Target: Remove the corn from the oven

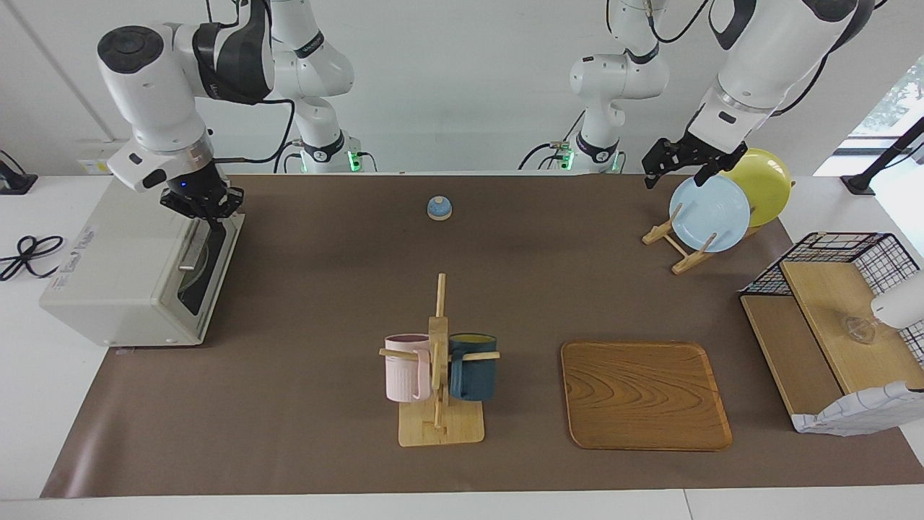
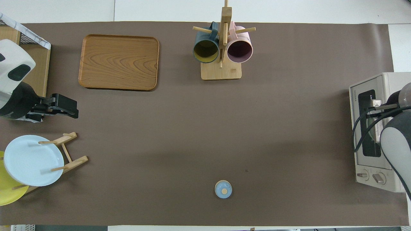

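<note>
Pinching right pincer [image 1: 208,214] shut at the oven's [image 1: 123,282] stiff handle [image 1: 195,249], frame's upper left; holding left pincer [image 1: 675,172] wide; corn hidden, probably light, rolling.

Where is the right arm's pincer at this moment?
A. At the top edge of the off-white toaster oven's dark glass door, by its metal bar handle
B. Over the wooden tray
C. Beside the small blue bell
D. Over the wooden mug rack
A: the facing view shows the right pincer down at the upper edge of the off-white toaster oven, on its closed dark glass door, beside the metal bar handle.
</note>
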